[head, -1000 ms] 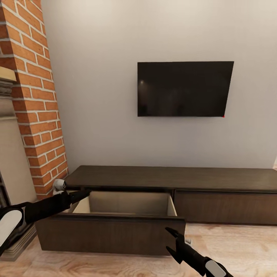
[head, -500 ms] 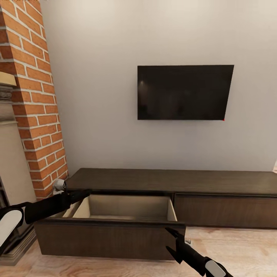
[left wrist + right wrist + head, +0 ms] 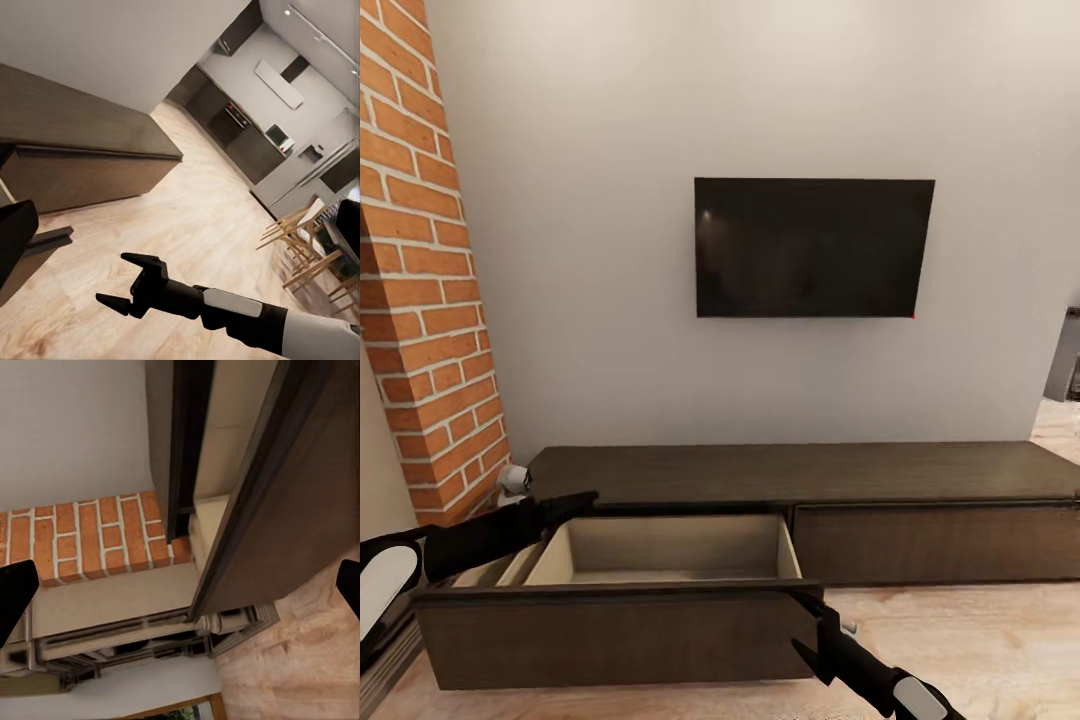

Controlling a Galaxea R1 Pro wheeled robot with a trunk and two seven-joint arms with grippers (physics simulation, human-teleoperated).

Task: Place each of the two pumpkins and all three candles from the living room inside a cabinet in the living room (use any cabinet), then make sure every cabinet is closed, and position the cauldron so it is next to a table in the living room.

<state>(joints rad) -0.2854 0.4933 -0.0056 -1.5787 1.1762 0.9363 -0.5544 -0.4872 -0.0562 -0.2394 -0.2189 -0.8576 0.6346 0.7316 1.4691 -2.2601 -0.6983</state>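
- Cabinet [image 3: 800,472]: long, low, dark brown unit against the grey wall, standing on the floor. Its left drawer [image 3: 615,630] is pulled out; the pale interior visible from the head view holds nothing. The right front is flush and closed.
- Left gripper [image 3: 585,498]: reaches over the left rear corner of the open drawer, close to the cabinet top's front edge. Whether the jaws are spread or closed cannot be told here; no object is seen in them.
- Right gripper [image 3: 805,622]: at the drawer front's right end, fingers spread apart and holding nothing. The left wrist view shows the same gripper [image 3: 120,281] splayed above bare floorboards.
- Surroundings: a black television [image 3: 812,247] hangs on the wall above the cabinet. A red brick column [image 3: 425,330] stands at the cabinet's left end; the right wrist view shows a pale moulded ledge beneath the brickwork, beside the drawer's side.
- Floor [image 3: 980,650]: light wood planks.
- Room beyond: the left wrist view shows a kitchen area with dark cabinets and wooden chairs [image 3: 307,247], well apart from the cabinet.
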